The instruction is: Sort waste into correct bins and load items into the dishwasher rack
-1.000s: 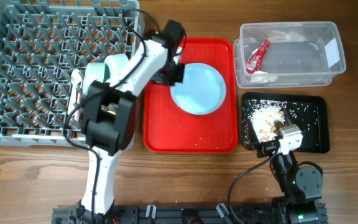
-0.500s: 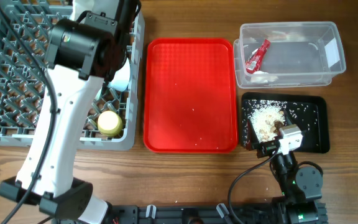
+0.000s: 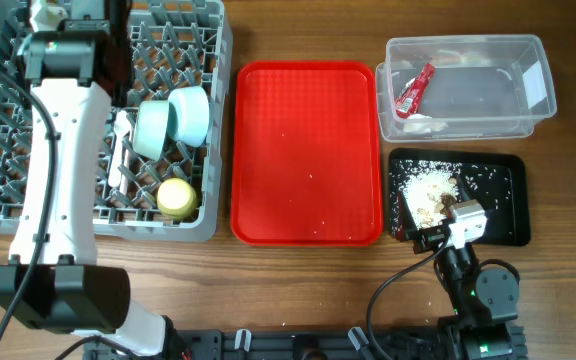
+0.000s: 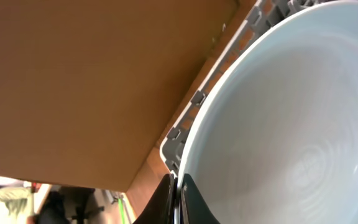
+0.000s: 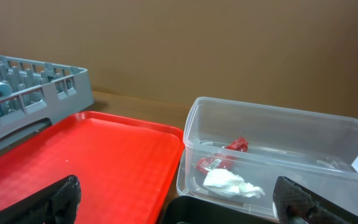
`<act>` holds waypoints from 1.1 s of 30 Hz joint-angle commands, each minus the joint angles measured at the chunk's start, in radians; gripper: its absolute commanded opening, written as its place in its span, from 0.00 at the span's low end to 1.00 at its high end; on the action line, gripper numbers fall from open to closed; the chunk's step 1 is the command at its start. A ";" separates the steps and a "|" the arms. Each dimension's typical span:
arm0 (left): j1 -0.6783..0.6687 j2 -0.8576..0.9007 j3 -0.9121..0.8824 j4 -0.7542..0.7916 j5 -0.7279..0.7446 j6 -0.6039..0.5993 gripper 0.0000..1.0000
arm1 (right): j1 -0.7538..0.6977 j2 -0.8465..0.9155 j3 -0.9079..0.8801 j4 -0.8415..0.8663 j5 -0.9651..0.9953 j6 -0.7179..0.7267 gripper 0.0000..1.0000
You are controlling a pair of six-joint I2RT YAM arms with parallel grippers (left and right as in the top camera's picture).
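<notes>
- While the left arm (image 3: 56, 140) reaches across the rack (image 3: 173, 228) to its far-left corner, the left claw (image 4: 179, 200) is clamped on the plate (image 4: 291, 124). The rim is pinched between the black fingers (image 4: 166, 198).
- Left wrist view: the plate fills the right part of the frame, with a grey rack wall just behind its edge.
- Overhead: the plate is hidden by the arm, so can't tell whether it sits between pegs.
- Rack, right side: one bowl (image 3: 152, 132) is tipped on its side and touches a second bowl (image 3: 192, 112).
- The cup (image 3: 176, 197) sits nearer the front wall.
- A white utensil (image 3: 118, 150) lies beside the bowls; can't tell if it's the spoon or the fork.
- The red tray (image 3: 308, 150) is on the desk (image 3: 298, 290) between the rack and the bins, with only a few crumbs on it.
- The tub (image 3: 528, 70) holds the wrapper (image 3: 415, 88) and a white wad (image 3: 423, 123).
- The black tray (image 3: 503, 215) is just in front of the tub and holds the scraps (image 3: 430, 190).
- The right claw (image 5: 179, 204) is spread wide and holds nothing. It sits raised at the near edge of the black tray.
</notes>
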 commanded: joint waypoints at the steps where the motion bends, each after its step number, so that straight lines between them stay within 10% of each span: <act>1: 0.016 0.010 -0.030 0.087 0.029 0.116 0.04 | -0.005 -0.010 -0.001 0.005 -0.005 -0.005 1.00; 6: 0.065 0.012 -0.078 0.290 0.164 0.365 0.04 | -0.005 -0.010 -0.001 0.005 -0.005 -0.005 1.00; 33: 0.180 0.015 -0.135 0.375 0.368 0.421 0.04 | -0.005 -0.010 -0.001 0.005 -0.005 -0.005 1.00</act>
